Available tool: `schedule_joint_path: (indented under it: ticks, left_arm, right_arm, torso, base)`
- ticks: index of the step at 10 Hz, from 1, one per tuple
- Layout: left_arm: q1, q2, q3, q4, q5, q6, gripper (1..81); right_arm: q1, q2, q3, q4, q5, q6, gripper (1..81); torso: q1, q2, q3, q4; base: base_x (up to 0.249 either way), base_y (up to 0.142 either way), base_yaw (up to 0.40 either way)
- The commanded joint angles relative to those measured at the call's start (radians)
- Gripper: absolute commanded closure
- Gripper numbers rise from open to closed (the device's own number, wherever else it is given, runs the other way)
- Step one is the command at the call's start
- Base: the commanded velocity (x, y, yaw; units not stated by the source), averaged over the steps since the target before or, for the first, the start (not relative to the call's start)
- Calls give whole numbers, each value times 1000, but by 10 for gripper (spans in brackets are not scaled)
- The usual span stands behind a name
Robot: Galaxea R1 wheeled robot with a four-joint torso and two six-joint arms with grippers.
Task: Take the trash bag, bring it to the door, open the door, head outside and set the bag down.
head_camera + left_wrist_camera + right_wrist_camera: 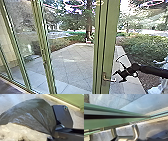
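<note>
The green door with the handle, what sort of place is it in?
Probably the way out of an office building: I see the green door with its handle, and paving and bushes outside.

Bag [36,112]: thin plastic film, dark, glossy, creased. Pale film [18,131]: plastic, translucent, crinkled. Frame [111,37], 1 o'clock from the robot: smooth, low-sheen green finish. Handle [135,131], also 1 o'clock: bright, smooth metal. Panes [22,32], 10 o'clock: clear, reflective glass. Paving [72,66], 12 o'clock: matt, slightly rough slabs.
</note>
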Motion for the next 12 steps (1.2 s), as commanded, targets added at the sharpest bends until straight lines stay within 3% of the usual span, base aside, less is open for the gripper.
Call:
schedule_joint_path:
  ticks: [1, 12]
  left_arm:
    - [-58, -3, 3, -12, 50, -4, 811]
    - [-52, -7, -5, -17, 49, -4, 811]
  right_arm:
    - [172, 50, -76, 37, -74, 6, 10]
    - [103, 198, -287, 31, -76, 5, 10]
  torso:
    - [0, 0, 0, 0]
    - [0, 0, 0, 0]
  base:
    - [0, 0, 0]
    - [0, 0, 0]
